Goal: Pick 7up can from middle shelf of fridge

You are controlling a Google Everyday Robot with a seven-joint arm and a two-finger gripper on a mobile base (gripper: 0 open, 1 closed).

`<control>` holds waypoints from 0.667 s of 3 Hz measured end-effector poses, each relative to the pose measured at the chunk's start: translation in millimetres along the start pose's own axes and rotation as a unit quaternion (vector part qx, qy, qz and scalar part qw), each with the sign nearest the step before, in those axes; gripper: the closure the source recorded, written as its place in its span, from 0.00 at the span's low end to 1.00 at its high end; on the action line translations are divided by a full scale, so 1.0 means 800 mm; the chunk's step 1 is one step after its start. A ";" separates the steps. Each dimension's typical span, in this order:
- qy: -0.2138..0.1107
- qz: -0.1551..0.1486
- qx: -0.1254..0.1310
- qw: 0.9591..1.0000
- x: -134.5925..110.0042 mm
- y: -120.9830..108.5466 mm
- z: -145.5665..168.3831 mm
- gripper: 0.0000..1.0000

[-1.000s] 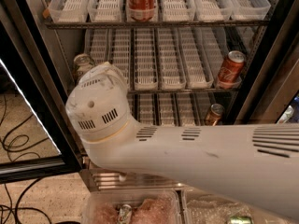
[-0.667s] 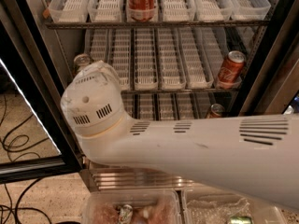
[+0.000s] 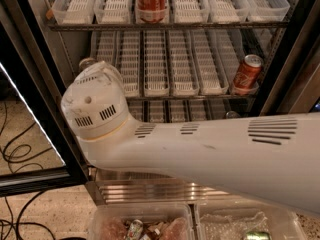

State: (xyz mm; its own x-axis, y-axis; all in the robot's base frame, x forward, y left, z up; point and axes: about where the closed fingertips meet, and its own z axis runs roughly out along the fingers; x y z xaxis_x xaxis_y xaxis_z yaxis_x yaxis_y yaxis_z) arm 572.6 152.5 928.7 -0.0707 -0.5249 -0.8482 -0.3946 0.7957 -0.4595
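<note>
Left bin: a clear plastic bin [image 3: 140, 207] sits closest, at the bottom. It holds crinkly snack packs.
Right bin: a second clear plastic bin [image 3: 225, 219] sits beside it. A green can top shows at its lower edge.
Floor: a speckled tan floor [image 3: 45, 214] has thin black cables [image 3: 15, 154] lying on the left.
Arm: a big white robot arm [image 3: 215, 149] reaches across from the right. It ends in a round white joint [image 3: 95, 106] with dark vent slots.
Gripper: the gripper is hidden behind the round white joint, at the left end of the middle shelf. I cannot tell if it is apart or together.
Fridge: the tall display fridge [image 3: 150, 190] has a black door frame, a ribbed steel base and 3 shelves.
Middle shelf: the middle shelf [image 3: 156, 69] is a metal rail with white slotted trays in a row.
7up can: only the silver top of the pale 7up can [image 3: 87, 63] shows. It peeks out just above the joint, at the far left of the middle shelf.
Other cans: an orange-red can [image 3: 247, 73] leans at the right end of the middle shelf. A red cola can [image 3: 151, 1] stands on the top shelf.
</note>
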 end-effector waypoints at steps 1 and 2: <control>0.001 0.001 -0.001 1.000 -0.002 0.001 0.002 1.00; 0.003 0.001 -0.001 1.000 -0.003 0.002 0.003 1.00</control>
State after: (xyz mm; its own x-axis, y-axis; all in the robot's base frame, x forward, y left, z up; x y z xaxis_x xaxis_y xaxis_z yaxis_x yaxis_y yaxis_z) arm 574.5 155.6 929.4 -0.0761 -0.5252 -0.8476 -0.3967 0.7958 -0.4575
